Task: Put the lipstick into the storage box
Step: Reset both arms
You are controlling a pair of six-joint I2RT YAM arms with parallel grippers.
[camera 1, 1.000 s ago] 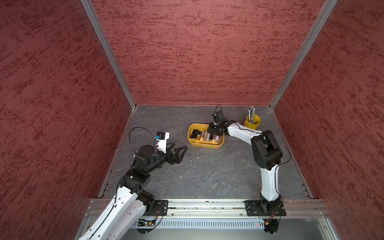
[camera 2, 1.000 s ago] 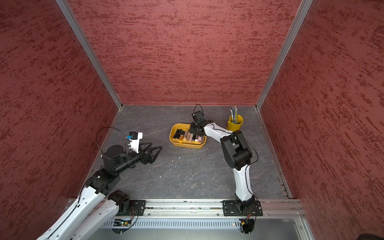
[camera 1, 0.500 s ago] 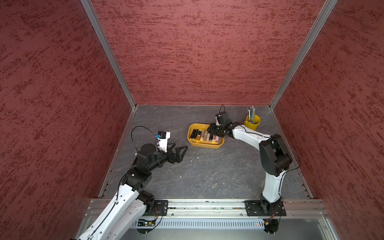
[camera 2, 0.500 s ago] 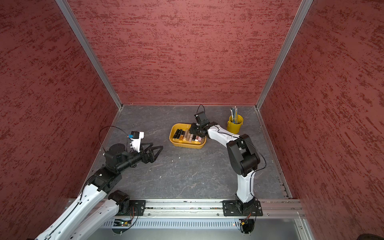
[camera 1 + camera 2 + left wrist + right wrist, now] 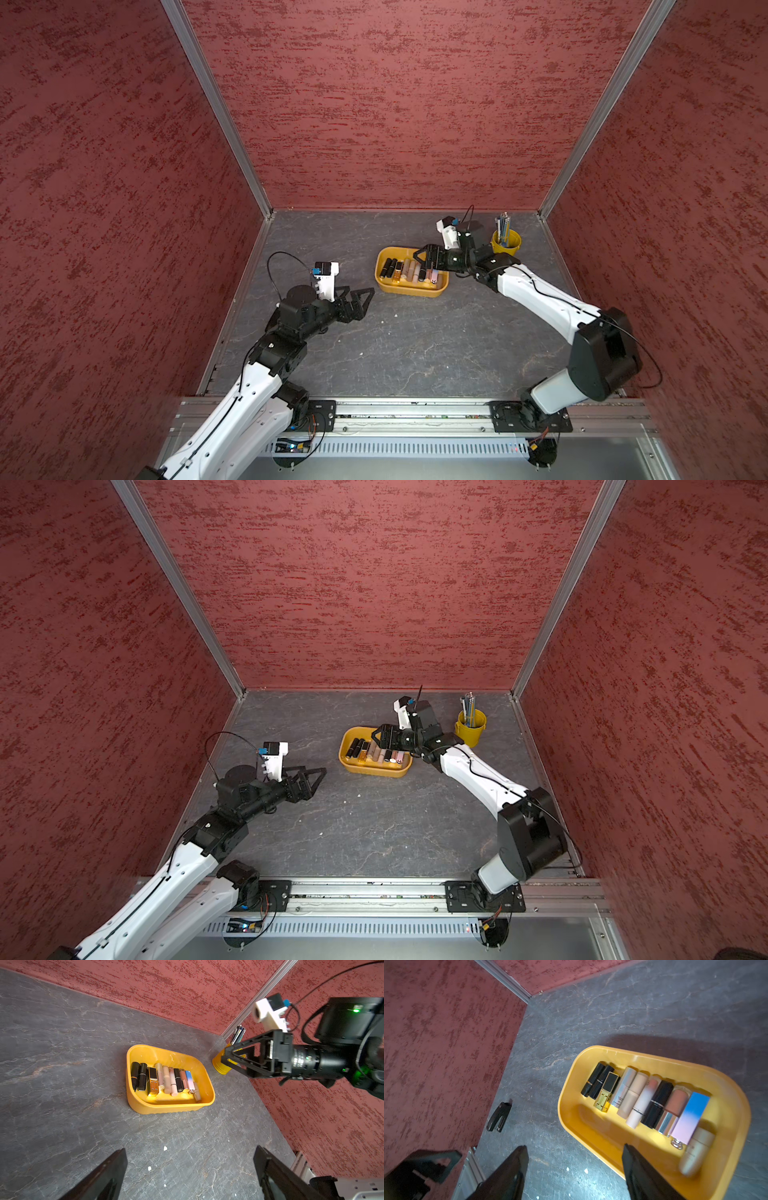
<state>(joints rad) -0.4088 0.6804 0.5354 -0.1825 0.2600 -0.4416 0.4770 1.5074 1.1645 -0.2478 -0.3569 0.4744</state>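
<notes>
Both top views show the storage box [image 5: 409, 292] [image 5: 374, 772] on the tabletop [image 5: 415, 353], with the right hand [image 5: 424, 262] [image 5: 384, 739] above its right end and a yellow pen cup [image 5: 507, 246] just behind that arm. At this range the row of tubes in the box cannot be told apart.

The right wrist view resolves them. The lipstick [image 5: 695, 1151], a beige tube, lies inside the box [image 5: 571, 1118] at the end of the row, touching a blue-to-pink case [image 5: 689, 1118]. The right hand [image 5: 574, 1147] is spread wide with nothing between its fingers. Only this view shows a small black stapler-like object [image 5: 499, 1113] near the wall.

The left wrist view shows the left hand [image 5: 190, 1149] fully spread and empty, well apart from the box [image 5: 166, 1108].

One second ago the right hand sat lower on the row with narrower jaws. It has since lifted and widened. The left arm has barely moved.

The tabletop is dark grey, stone-patterned with pale veins and white specks. Red textured walls [image 5: 395, 104] enclose three sides.
</notes>
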